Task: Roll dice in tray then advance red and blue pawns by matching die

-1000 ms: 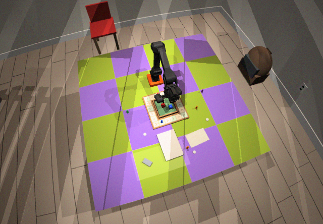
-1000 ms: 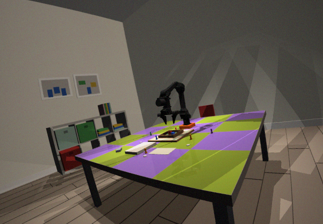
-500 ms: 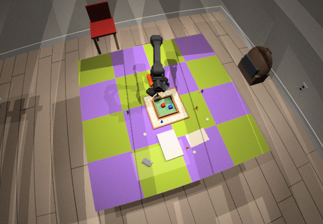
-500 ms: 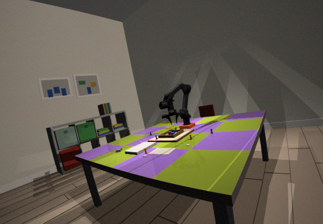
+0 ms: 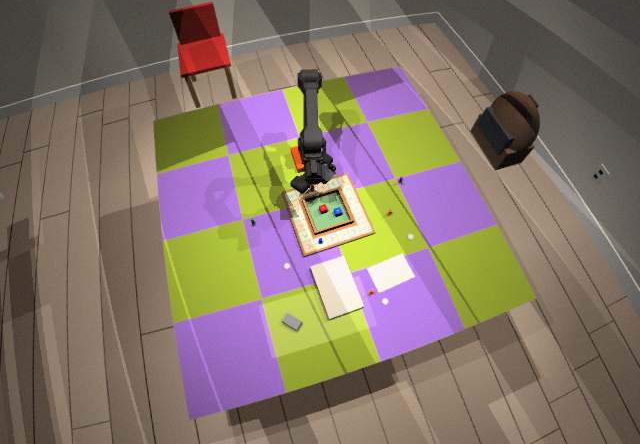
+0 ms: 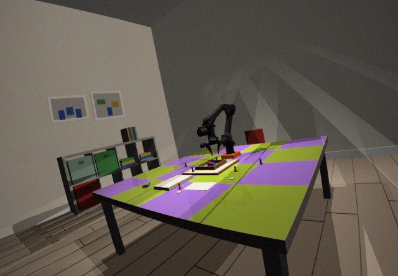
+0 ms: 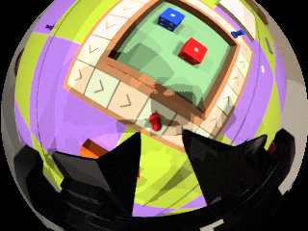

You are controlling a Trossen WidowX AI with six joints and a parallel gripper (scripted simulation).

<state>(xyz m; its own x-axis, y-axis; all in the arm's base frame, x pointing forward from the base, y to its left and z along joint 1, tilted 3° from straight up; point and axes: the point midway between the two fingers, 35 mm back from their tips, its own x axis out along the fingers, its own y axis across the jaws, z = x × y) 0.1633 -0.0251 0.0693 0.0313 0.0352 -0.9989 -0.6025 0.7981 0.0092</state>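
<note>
Gripper [image 7: 161, 148] half open, holding nothing, poised above red pawn [image 7: 154, 121]; seemingly apart; both dice in tray [image 7: 221, 76].

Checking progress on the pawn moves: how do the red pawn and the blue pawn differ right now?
The red pawn stands on the board edge nearest the arm's base, right in front of the gripper; the blue pawn stands on the opposite edge, far from it. The half-closed fingers line up with the red pawn without gripping it; nothing is near the blue pawn. Both stand upright on the arrow track around the tray.
</note>
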